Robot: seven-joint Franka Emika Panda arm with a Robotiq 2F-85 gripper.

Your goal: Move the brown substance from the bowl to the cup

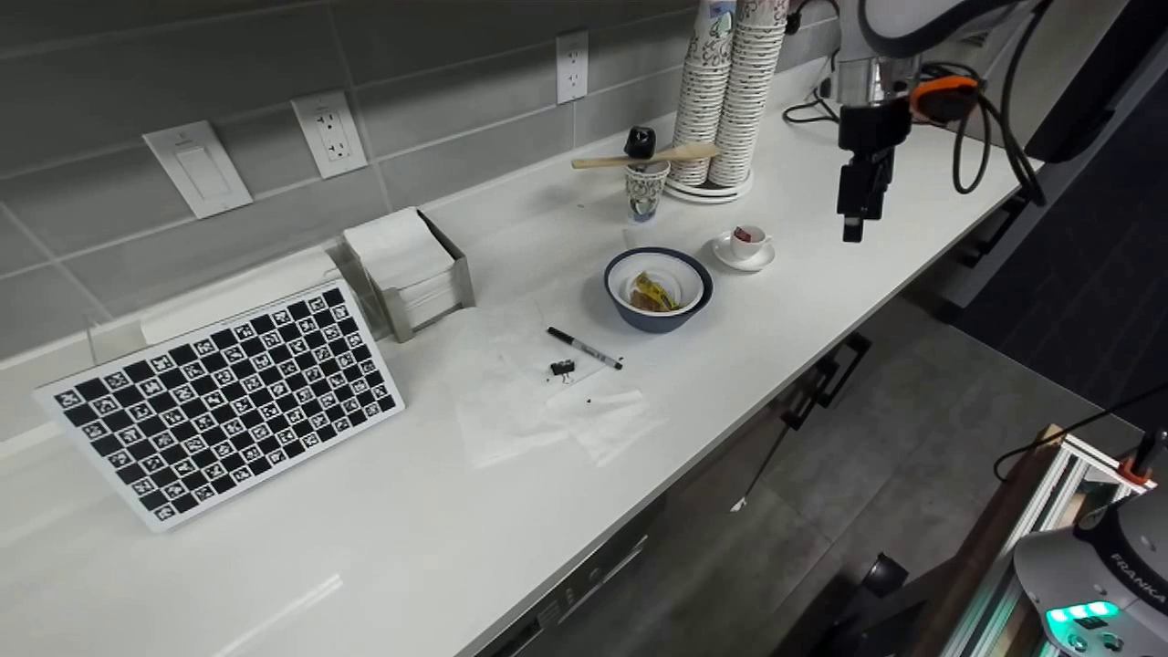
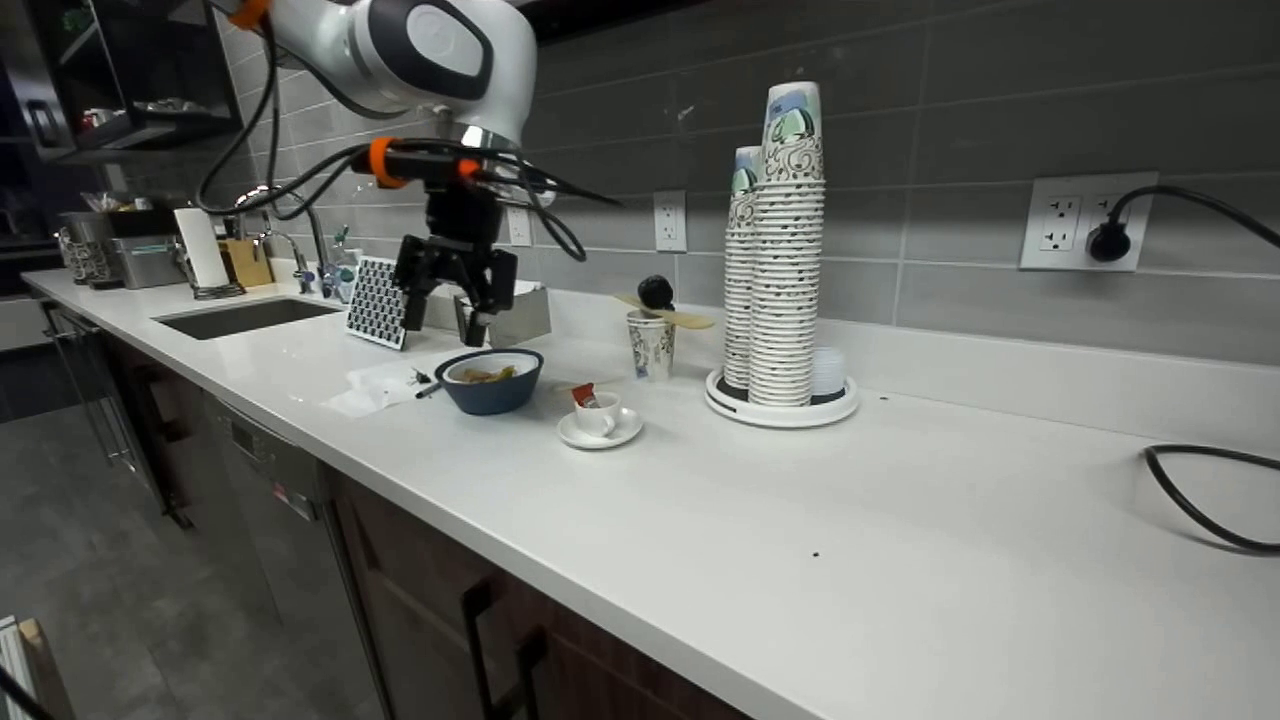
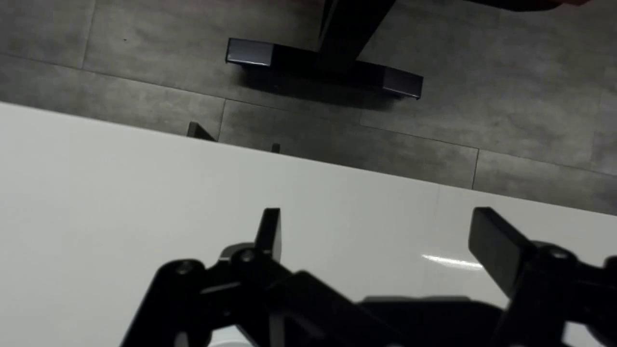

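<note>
The bowl [image 1: 655, 319], dark blue outside and white inside, stands on the counter in both exterior views [image 2: 495, 397]. The brown substance [image 1: 644, 301] lies in it beside a yellow piece [image 1: 659, 290]; the two are hard to tell apart in an exterior view [image 2: 487, 375]. The cup [image 1: 644, 193], a narrow patterned paper cup with a light rim, stands by the wall behind the bowl [image 2: 651, 345]. Its inside is hidden. My gripper [image 1: 862, 228] is open and empty, high above the counter [image 2: 446, 322]. In the wrist view its fingers [image 3: 376, 212] are wide apart over bare counter.
A wooden utensil [image 1: 639, 158] and a black object [image 1: 641, 141] rest on the cup. A white teacup [image 2: 597, 415] with a red packet stands on a saucer [image 2: 570, 437]. Tall paper cup stacks [image 2: 785, 300], a napkin holder [image 1: 465, 274], a marker [image 1: 584, 348] and a checkered board [image 1: 228, 397] are around.
</note>
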